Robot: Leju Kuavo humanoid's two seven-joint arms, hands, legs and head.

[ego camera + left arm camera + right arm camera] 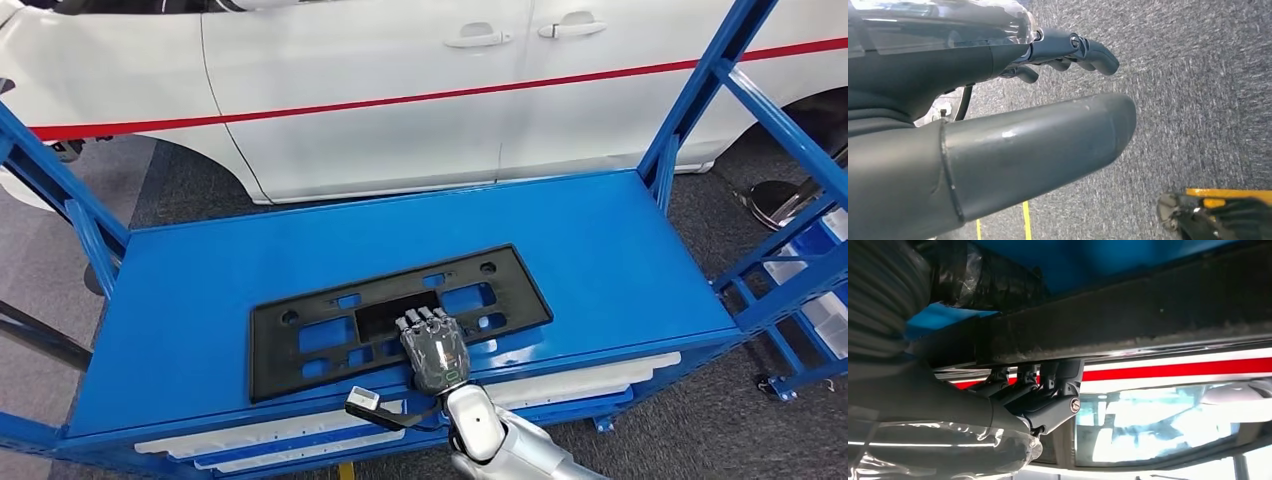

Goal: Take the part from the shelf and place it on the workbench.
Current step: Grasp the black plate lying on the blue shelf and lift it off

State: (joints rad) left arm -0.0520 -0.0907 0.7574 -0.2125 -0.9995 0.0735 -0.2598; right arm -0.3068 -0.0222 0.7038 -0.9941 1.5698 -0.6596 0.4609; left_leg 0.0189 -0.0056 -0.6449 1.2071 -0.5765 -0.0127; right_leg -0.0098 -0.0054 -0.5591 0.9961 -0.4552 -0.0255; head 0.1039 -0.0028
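Part [400, 318] tilted, near edge lifted off shelf [620, 250], long axis left-right, slightly slanted.

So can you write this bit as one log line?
right robot hand: gripping black part | part: tilted, near edge off blue workbench | left robot hand: empty

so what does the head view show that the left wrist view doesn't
Head view alone: the black part held tilted over the blue workbench, the right hand gripping the part's near edge, and a white car behind. Left wrist view alone: the left hand, empty with fingers apart, over grey carpet with a yellow floor line. Shared: the grey carpet.
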